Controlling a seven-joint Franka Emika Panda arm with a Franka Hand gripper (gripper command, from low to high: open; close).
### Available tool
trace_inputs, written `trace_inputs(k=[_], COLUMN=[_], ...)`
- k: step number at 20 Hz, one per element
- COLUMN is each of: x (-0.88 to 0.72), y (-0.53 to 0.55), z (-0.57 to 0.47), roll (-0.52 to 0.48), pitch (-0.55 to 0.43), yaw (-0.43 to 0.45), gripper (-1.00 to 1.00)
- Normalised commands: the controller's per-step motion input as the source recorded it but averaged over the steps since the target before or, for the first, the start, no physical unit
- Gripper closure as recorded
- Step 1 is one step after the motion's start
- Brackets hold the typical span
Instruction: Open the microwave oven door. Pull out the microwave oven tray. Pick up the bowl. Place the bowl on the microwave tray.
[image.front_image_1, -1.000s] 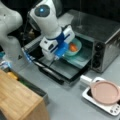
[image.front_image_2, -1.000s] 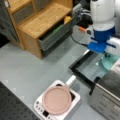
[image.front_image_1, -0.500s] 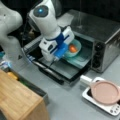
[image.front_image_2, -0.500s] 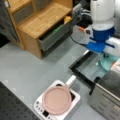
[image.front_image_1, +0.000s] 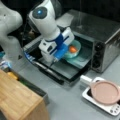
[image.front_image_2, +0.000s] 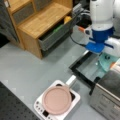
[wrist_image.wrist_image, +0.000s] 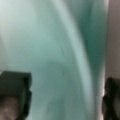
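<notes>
Nearest in a front view: wooden cabinet (image.front_image_1: 18, 100) at lower left, white square hot plate carrying the pink pan (image.front_image_1: 105, 92) at lower right, both resting on the grey tabletop (image.front_image_1: 65, 105) and clear of the work. Beyond these, microwave oven door (image.front_image_1: 53, 71) dropped flat toward the camera, dark frame around glass, fully open. Microwave oven tray (image.front_image_1: 80, 60) drawn partway out over the door, presumably so that a load can be set down from above without reaching into the cavity. Bowl (image.front_image_1: 72, 50), teal with an orange item inside, over that tray at the mouth of the oven (image.front_image_1: 100, 35). Claw (image.front_image_1: 65, 51) at the bowl's near rim; in the wrist view, teal wall of the bowl (wrist_image.wrist_image: 57, 60) filling the frame between the two dark fingers (wrist_image.wrist_image: 13, 85), so judged to be starting to let go of the bowl's rim. Rim grip likely chosen to keep the bowl level and the contents in place. Bowl's base apparently already resting on the tray: bowl in sight beside the arm's blue wrist housing in one front view, and the fingers opening. In a front view, bowl (image.front_image_2: 107, 63) cut off by the right edge, tray indistinct against the door glass (image.front_image_2: 87, 67). Oven interior dark, nothing legible within.
</notes>
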Motion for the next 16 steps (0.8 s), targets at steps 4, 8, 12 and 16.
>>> trace_inputs(k=[4,8,12,16], x=[-0.26,-0.28,-0.17,0.06], y=[0.06,-0.02,-0.17,-0.26], z=[-0.08,0.13,0.30,0.30], roll=[0.125,0.114,0.081,0.000], pitch=[-0.151,-0.045,0.055,0.109], yaw=[-0.089,-0.044,0.032,0.120], gripper=[-1.00,-1.00,-1.00,-1.00])
